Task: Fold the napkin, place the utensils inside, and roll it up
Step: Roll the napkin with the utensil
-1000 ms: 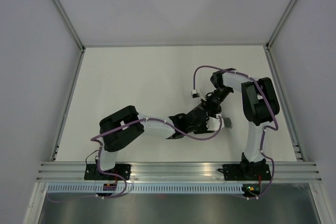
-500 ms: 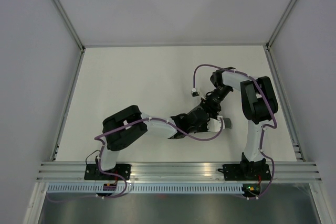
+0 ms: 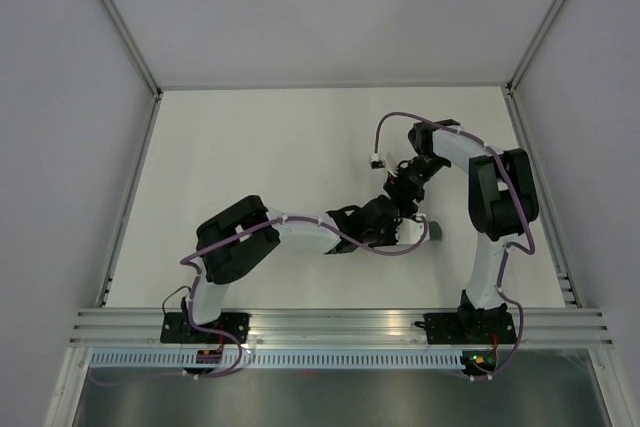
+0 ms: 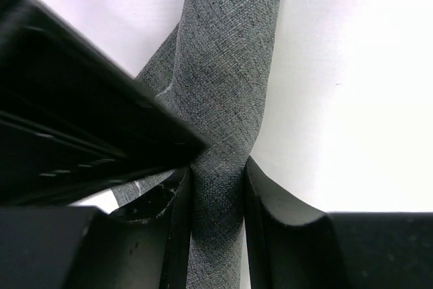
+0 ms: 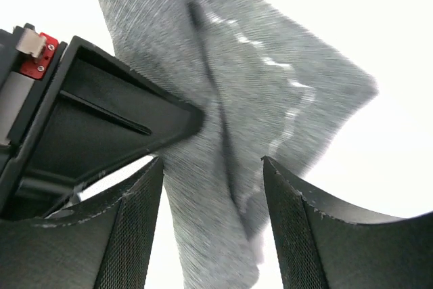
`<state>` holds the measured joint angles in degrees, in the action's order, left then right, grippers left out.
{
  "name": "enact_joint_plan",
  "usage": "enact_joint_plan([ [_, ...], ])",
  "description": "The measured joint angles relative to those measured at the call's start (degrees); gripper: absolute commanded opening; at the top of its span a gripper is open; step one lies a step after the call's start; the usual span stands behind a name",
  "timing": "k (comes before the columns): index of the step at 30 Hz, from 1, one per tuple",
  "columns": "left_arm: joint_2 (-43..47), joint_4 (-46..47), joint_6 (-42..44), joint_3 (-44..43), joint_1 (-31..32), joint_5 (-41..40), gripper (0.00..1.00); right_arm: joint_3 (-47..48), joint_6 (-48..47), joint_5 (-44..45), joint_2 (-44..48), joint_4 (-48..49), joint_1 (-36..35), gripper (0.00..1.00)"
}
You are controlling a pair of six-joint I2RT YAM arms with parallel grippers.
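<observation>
The dark grey napkin (image 4: 226,79) is twisted into a narrow roll. My left gripper (image 4: 215,201) is shut on it, with both fingers pressed against its sides. In the top view only a small grey end of the napkin (image 3: 432,232) shows, beside my left gripper (image 3: 402,227). My right gripper (image 5: 213,194) is open and straddles the napkin (image 5: 243,99), where a loose corner with its light stitched hem fans out. In the top view my right gripper (image 3: 400,190) sits just beyond the left one. The teal utensils are hidden.
Both arms meet at the centre-right of the white table (image 3: 260,157). The left gripper's black body (image 5: 101,113) shows at the left of the right wrist view. Grey walls with metal rails close in the table's sides and back.
My left gripper has stayed in place with the napkin. My right arm's elbow has swung a little to the right, while its gripper stays at the napkin.
</observation>
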<state>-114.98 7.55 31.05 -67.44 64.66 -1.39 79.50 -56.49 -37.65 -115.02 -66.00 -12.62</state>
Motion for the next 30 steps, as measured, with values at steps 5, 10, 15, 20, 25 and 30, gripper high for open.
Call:
enact_joint_plan([
  [5, -0.39, -4.37, -0.04, -2.56, -1.33, 4.20, 0.20, 2.82, 1.55, -2.05, 2.08, 0.81, 3.56, 0.68],
  [10, -1.57, -10.14, -0.87, -6.54, -3.48, 9.88, 0.22, 2.71, 5.86, -5.57, 8.85, 4.98, 10.58, 0.68],
  [15, -3.58, -15.89, -2.69, -11.15, -5.90, 16.04, 0.23, -3.80, 10.91, -9.33, 20.13, 13.68, 19.37, 0.70],
  [20, -6.34, -21.66, -5.46, -16.37, -9.42, 24.96, 0.27, -16.22, 13.16, -10.56, 32.50, 22.01, 22.71, 0.73],
  [25, -10.21, -27.91, -8.13, -22.51, -12.98, 34.45, 0.31, -28.63, 11.28, -10.95, 42.51, 26.64, 22.25, 0.76],
  [30, -14.36, -34.51, -9.84, -28.83, -15.10, 40.72, 0.35, -35.63, 6.75, -9.53, 48.94, 28.06, 17.77, 0.78],
])
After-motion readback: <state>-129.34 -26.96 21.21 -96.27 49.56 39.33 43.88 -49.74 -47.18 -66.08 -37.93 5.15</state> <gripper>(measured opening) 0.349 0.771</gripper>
